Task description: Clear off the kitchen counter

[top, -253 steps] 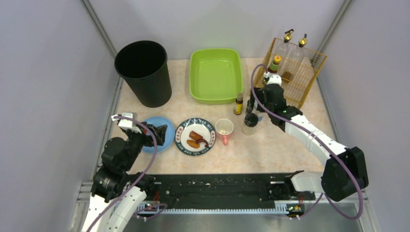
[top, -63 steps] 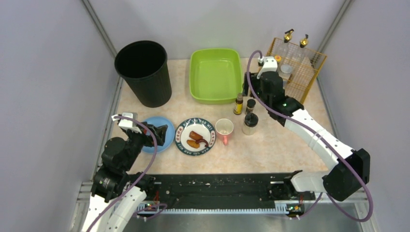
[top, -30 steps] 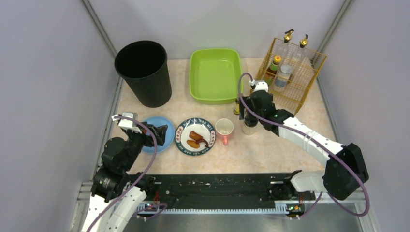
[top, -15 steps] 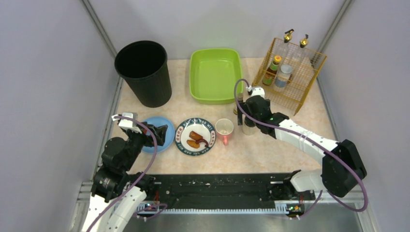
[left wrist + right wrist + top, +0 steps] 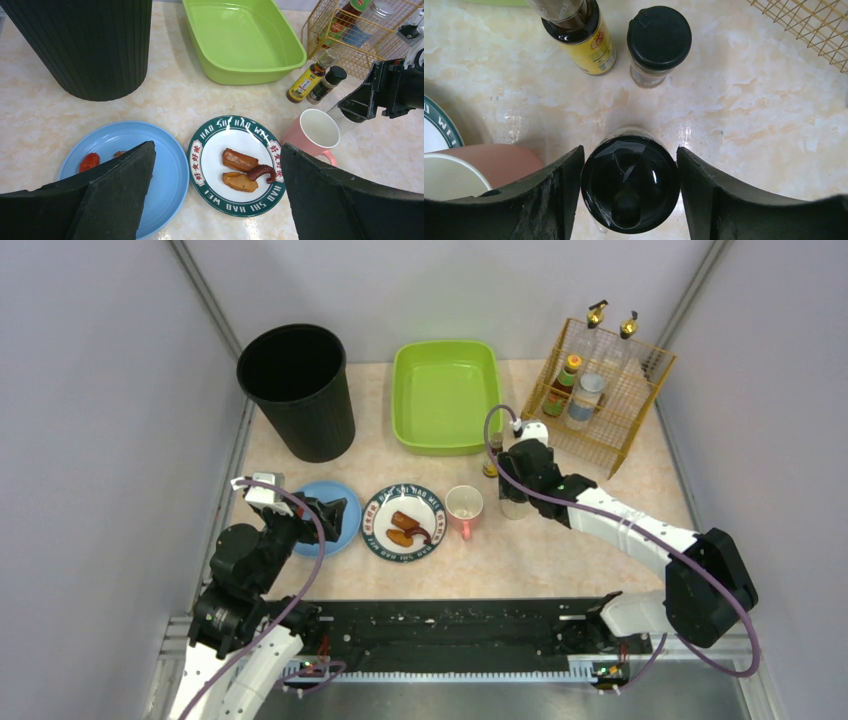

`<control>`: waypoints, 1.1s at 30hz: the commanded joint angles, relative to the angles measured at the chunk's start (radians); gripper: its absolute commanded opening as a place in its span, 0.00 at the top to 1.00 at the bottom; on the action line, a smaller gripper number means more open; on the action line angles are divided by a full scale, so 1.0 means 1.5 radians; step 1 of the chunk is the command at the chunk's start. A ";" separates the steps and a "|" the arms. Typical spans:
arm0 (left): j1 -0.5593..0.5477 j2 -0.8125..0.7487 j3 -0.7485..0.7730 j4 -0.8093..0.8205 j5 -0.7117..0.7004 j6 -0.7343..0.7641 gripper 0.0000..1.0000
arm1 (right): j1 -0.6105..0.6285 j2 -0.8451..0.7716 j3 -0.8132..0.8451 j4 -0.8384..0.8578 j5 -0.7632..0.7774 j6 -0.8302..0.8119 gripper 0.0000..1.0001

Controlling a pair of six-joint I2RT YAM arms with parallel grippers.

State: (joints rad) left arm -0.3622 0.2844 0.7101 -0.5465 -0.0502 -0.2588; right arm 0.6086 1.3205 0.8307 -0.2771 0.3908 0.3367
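The right gripper (image 5: 629, 152) clasps the black-lidded jar (image 5: 629, 187), fingers touching both sides; it should squeeze firmly, then lift straight up, clear of the nearby spice shaker (image 5: 658, 40).

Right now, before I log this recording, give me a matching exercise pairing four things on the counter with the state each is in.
Things:
1. blue plate
2. green-rimmed plate
3. lime-green tub
4. black-lidded jar

States:
A. empty
B. between the fingers of the right hand
C. holds a red scrap
D. holds brown food pieces

Pairs: 1-C, 2-D, 3-A, 4-B
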 commanded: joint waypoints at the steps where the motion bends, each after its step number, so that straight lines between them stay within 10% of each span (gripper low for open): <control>1: -0.002 0.005 -0.001 0.021 -0.006 0.007 0.01 | 0.014 -0.002 0.004 0.016 0.002 0.002 0.40; 10: -0.002 0.004 -0.001 0.021 -0.007 0.007 0.01 | 0.018 -0.035 0.017 -0.001 0.035 -0.007 0.80; 33: -0.002 -0.002 -0.003 0.022 0.002 0.005 0.01 | 0.013 -0.137 0.190 -0.032 0.262 -0.107 0.88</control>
State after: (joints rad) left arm -0.3622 0.2844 0.7101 -0.5465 -0.0498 -0.2592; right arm 0.6201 1.1191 1.0359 -0.3908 0.6468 0.2291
